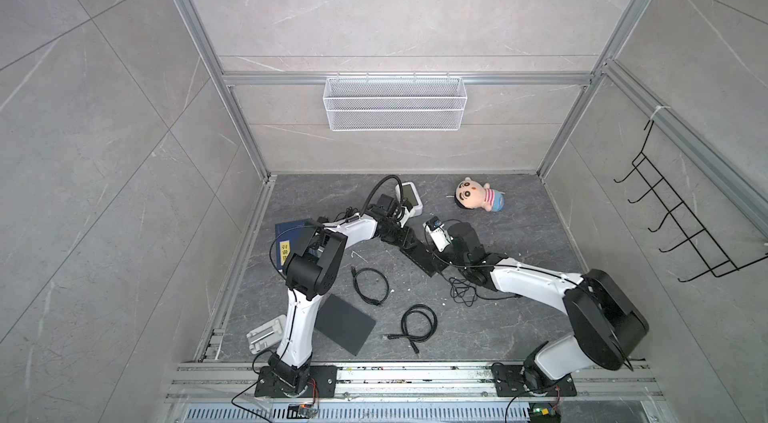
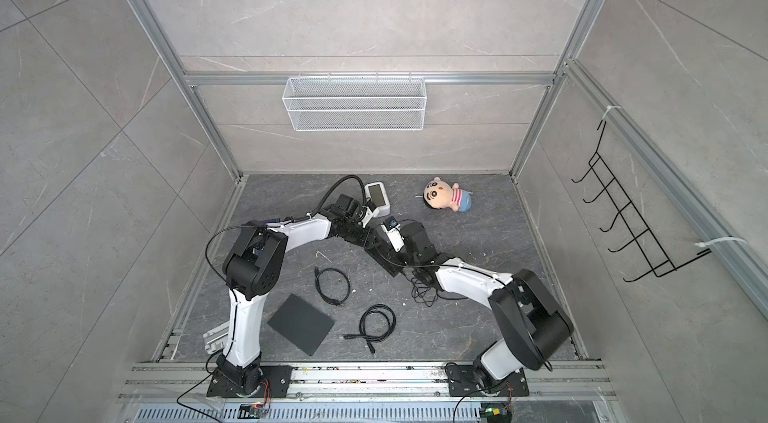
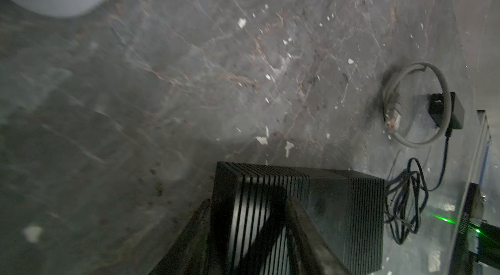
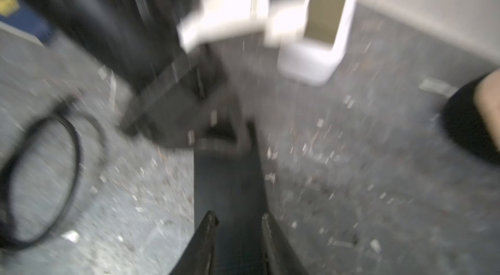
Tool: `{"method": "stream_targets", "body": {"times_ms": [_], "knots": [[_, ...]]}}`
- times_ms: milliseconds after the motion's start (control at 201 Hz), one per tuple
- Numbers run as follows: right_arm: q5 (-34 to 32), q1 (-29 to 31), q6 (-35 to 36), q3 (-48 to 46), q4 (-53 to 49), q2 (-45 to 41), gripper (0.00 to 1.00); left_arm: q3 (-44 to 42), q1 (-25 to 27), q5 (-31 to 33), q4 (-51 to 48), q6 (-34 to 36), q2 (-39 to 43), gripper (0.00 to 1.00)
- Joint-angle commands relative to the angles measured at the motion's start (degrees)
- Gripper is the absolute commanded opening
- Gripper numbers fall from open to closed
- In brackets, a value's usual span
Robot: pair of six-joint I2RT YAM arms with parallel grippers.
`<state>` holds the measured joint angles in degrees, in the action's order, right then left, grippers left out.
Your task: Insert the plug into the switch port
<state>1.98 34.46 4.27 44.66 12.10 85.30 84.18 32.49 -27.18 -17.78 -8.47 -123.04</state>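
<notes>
The switch [image 1: 422, 258] is a long black ribbed box lying aslant on the floor between both arms. My left gripper [image 3: 247, 203] is shut on one end of the switch [image 3: 338, 206]; in both top views the left gripper [image 1: 401, 234] sits at the box's far end. My right gripper [image 4: 238, 219] hovers over the switch [image 4: 227, 179] with its fingers apart and its dark body between them. In a top view the right gripper [image 1: 430, 252] is above the box's middle. A thin black cord [image 1: 449, 263] runs from there to a tangle [image 1: 461, 292]. The right wrist view is motion-blurred, and the plug is not discernible.
On the floor are a plush doll [image 1: 478, 196], a white device with a screen [image 1: 411, 196], a blue book [image 1: 291, 234], a dark pad [image 1: 345, 323], two coiled black cables [image 1: 370, 286] [image 1: 417, 325] and a white holder [image 1: 266, 333]. A grey cable loop [image 3: 416, 103] and black adapter [image 3: 446, 111] lie near the tangle.
</notes>
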Motion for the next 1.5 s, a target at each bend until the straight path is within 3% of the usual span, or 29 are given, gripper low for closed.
{"method": "stream_targets", "body": {"times_ms": [0,294,508,712,876,1145,1493], "knots": [[0.27,-0.69,0.9,-1.45,-1.89,-4.0,0.34,-3.49,1.72,4.35,-17.0,-3.89,-3.3,0.48],[-1.98,-5.03,-3.12,-2.45,-9.4,-12.47,0.35,-3.23,1.46,7.04,-14.68,-6.59,2.6,0.57],[0.52,-5.3,-16.39,-2.46,-18.95,-13.03,0.32,-6.0,1.5,9.22,-10.57,-9.29,7.6,0.59],[4.29,-5.3,-28.28,-8.49,-16.76,-16.04,0.33,-10.19,1.5,9.51,-4.02,-12.41,10.96,0.59],[4.99,-5.21,-37.71,-9.83,-14.45,-13.02,0.33,-13.34,1.47,9.97,2.06,-15.8,12.46,0.59],[5.91,-5.19,-45.63,-9.25,-8.98,-4.84,0.32,-13.81,1.47,10.14,7.17,-17.46,12.23,0.59],[4.63,-5.02,-45.44,-6.0,-6.98,1.54,0.32,-12.73,2.49,4.12,12.24,-18.11,9.7,0.59]]}}
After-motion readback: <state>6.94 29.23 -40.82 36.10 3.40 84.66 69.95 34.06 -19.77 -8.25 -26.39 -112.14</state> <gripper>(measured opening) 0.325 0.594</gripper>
